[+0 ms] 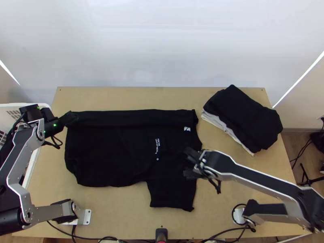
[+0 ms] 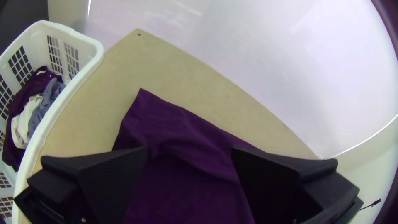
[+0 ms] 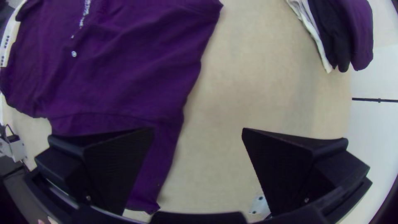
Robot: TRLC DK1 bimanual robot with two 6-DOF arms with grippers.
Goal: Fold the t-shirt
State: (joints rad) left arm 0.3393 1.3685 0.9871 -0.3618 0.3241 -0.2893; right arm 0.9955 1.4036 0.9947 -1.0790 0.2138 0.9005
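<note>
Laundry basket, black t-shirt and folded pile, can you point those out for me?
Laundry basket (image 2: 38,143), left wrist view: on its white rim.
Black t-shirt (image 1: 113,154), top view: on its body.
Folded pile (image 1: 247,117), top view: on its black top garment.

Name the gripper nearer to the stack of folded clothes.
Right. The right gripper is by the sleeve of the t-shirt, across bare table from the stack; the left gripper is farther off, at the hem end.

Left hand (image 1: 69,118) and right hand (image 1: 188,163) both look spread wide.
</note>
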